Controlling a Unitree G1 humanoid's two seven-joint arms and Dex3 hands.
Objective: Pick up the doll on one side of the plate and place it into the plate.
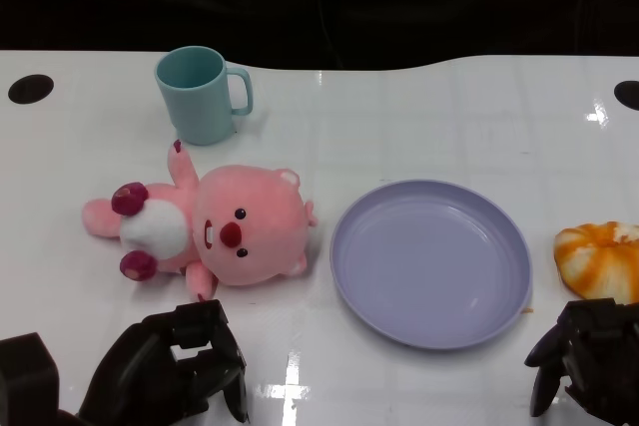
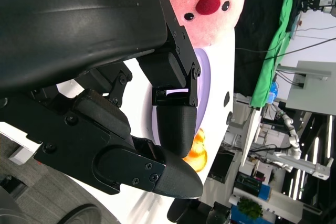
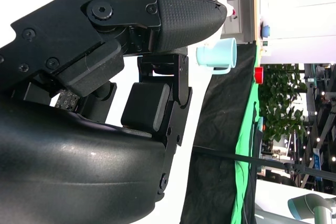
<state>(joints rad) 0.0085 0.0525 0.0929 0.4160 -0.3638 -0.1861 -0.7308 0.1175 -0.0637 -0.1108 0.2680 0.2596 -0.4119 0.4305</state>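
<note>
Nearest you, your left hand (image 1: pixel 170 366) sits low on the white desk (image 1: pixel 419 97) with its fingers curled in around nothing, just short of the pink doll (image 1: pixel 215 226), and your right hand (image 1: pixel 589 356) is likewise curled and holds nothing beside an orange-and-white bun (image 1: pixel 599 258). Farther out, the doll lies on its back just left of the purple plate (image 1: pixel 430 261), nearly touching its rim, and the plate holds nothing. Beyond the doll stands a teal cup (image 1: pixel 200 95), upright.
</note>
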